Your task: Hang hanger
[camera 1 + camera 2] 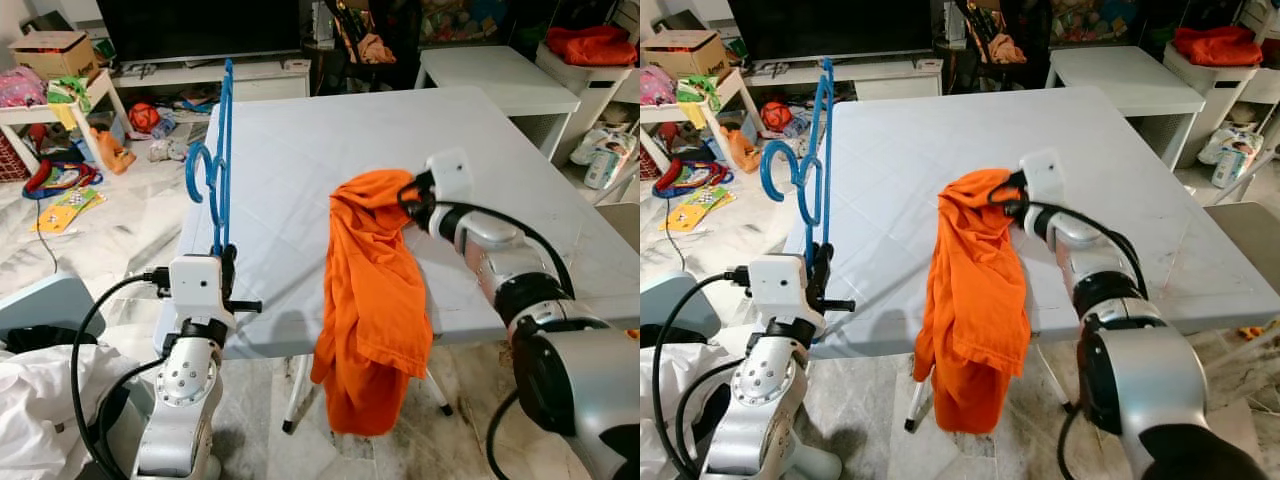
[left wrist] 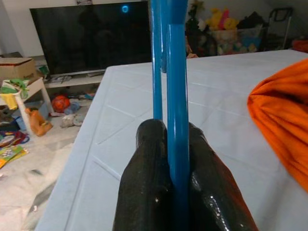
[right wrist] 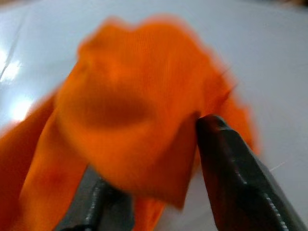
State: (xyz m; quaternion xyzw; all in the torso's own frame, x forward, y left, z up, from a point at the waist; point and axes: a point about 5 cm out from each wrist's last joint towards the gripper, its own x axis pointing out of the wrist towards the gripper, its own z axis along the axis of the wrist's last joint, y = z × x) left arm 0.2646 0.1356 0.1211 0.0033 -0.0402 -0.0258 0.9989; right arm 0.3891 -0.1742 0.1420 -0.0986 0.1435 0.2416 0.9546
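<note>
One blue hanger (image 1: 222, 160), held upright at the near left edge of one white table (image 1: 330, 140), hook (image 1: 200, 168) curling out to the robot's left over the floor. Left gripper (image 1: 228, 275) clamped on the hanger's lower end; in the left wrist view, two black fingers (image 2: 144, 183) pressed tight against the blue bar (image 2: 177, 110) from either side. Looks like two blue bars rising side by side there, though whether from one hanger or two cannot be told.

One orange garment (image 1: 372, 290), bunched at its top on the table and draped over the near edge, lower part hanging down toward the floor. Right gripper (image 3: 154, 159) at the bunched top of the cloth; two fingers (image 3: 231, 159) set apart with orange fabric gathered between them. View blurred, so cannot tell whether pinching firmly or merely around the cloth.

Hanger and garment well apart, bare tabletop between them.

Beyond the table: one dark television (image 1: 195, 25) on a low white stand, one second white table (image 1: 490, 68) to the right, one cardboard box (image 1: 50, 50) at far left, scattered toys (image 1: 145, 115) on the floor.
</note>
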